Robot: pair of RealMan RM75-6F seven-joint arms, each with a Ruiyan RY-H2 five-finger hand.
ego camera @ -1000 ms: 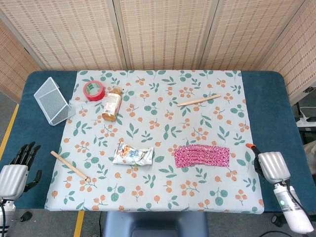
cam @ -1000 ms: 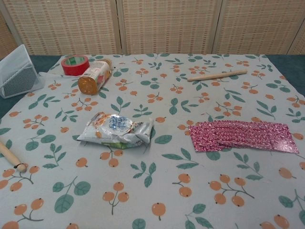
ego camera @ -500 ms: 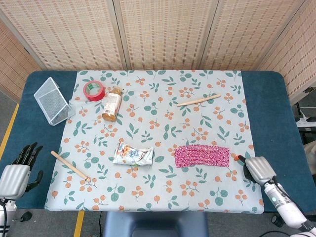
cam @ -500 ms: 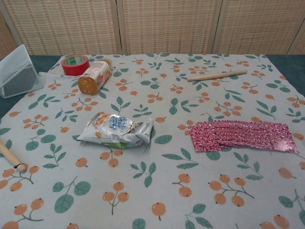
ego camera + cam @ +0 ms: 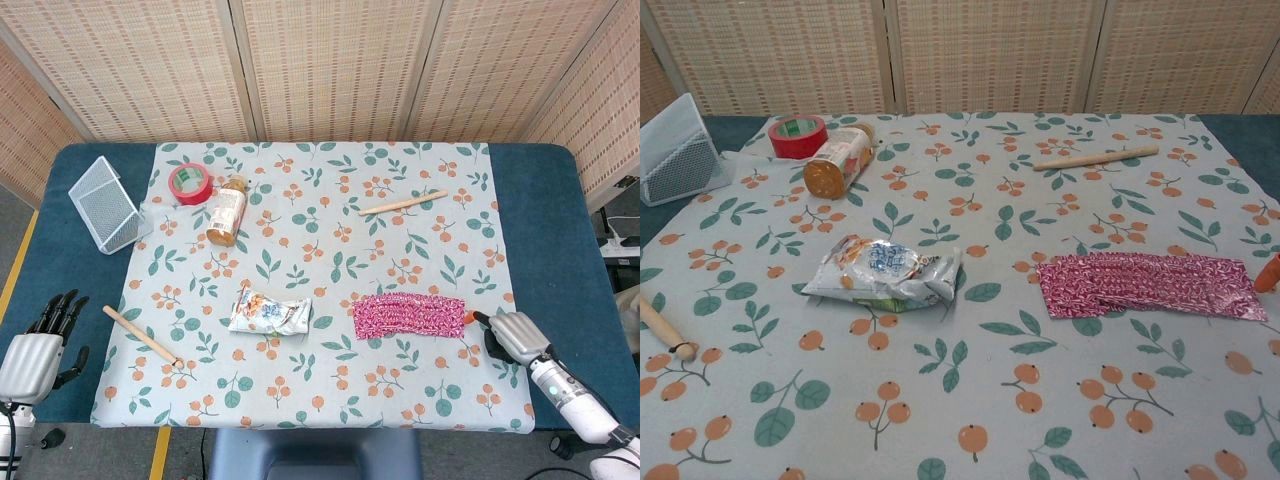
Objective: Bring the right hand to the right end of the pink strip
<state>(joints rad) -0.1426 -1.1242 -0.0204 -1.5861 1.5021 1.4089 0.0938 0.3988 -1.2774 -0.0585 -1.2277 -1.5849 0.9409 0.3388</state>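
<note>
pink strip [image 5: 409, 316] lay flat on bench cloth, front right | my right robot hand [image 5: 510, 335] just beside its right end, fingers curled, holding a small orange-tipped stick | risk: fingertip nudging strip

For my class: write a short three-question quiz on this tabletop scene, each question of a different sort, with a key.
1. True or false: the right hand holds the pink strip.
2. Which lies nearest the snack packet?
A. red tape roll
B. pink strip
C. wire mesh holder
3. Fill in: the bottle lies on its ____.

Key:
1. False; it sits just off the strip's right end, holding a small orange-tipped stick.
2. B
3. side
</note>
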